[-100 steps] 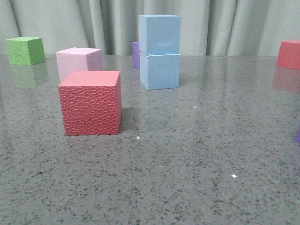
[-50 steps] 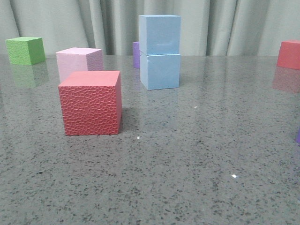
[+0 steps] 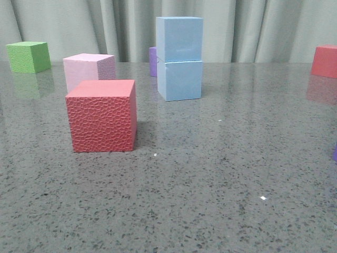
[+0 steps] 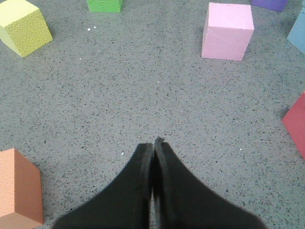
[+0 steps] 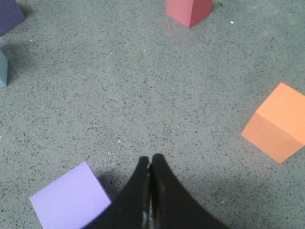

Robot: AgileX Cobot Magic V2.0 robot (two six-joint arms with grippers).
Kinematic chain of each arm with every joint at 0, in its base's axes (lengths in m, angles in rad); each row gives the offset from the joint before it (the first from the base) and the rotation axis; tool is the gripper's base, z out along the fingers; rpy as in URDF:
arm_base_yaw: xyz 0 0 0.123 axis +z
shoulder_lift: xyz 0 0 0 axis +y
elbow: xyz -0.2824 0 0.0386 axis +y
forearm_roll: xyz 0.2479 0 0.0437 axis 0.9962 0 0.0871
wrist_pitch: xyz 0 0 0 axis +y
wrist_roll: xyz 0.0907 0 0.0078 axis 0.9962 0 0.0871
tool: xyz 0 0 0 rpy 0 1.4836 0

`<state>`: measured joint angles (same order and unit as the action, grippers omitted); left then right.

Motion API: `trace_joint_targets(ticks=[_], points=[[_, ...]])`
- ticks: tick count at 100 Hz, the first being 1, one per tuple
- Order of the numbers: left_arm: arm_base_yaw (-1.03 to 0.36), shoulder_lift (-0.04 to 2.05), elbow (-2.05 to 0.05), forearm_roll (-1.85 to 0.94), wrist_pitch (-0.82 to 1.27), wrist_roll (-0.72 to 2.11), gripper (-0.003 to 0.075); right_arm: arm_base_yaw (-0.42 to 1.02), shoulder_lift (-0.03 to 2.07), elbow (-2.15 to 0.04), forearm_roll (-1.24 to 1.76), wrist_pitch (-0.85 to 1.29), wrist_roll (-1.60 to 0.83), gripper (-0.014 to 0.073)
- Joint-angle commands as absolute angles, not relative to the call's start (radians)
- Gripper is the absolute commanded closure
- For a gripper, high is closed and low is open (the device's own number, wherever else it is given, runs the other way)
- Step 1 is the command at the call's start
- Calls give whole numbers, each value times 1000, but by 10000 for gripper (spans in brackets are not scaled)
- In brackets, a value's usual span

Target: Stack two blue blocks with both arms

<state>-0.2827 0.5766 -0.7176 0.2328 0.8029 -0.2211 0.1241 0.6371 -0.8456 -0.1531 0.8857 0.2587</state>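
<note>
Up front we see one blue block (image 3: pixel 179 39) stacked on the other (image 3: pixel 180 80) at upper centre, while our left gripper (image 4: pixel 153 143) is clenched empty over the table (image 4: pixel 119 105), and our right gripper (image 5: pixel 150 160) is clenched too.

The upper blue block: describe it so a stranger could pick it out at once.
Look to the back of the grey speckled table, in front of the pale curtain. A two-cube stack stands there; the upper smooth sky-blue foam cube sits on its matching lower sky-blue cube. It is the only cube off the table.
</note>
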Motion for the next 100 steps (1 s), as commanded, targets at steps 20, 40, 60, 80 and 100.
trace_joint_targets(ticks=[20, 40, 60, 80, 100], points=[[-280, 579, -745, 243, 729, -229, 739, 120, 636, -870, -165, 816, 249, 716], [-280, 579, -745, 243, 729, -229, 739, 120, 636, -870, -165, 816, 249, 716], [-280, 579, -745, 243, 729, -229, 739, 120, 636, -870, -165, 816, 249, 716], [-280, 579, -745, 249, 727, -229, 739, 120, 636, -870, -165, 816, 249, 716], [-280, 564, -688, 251, 572, -229, 739, 120, 636, -870, -165, 816, 249, 716]])
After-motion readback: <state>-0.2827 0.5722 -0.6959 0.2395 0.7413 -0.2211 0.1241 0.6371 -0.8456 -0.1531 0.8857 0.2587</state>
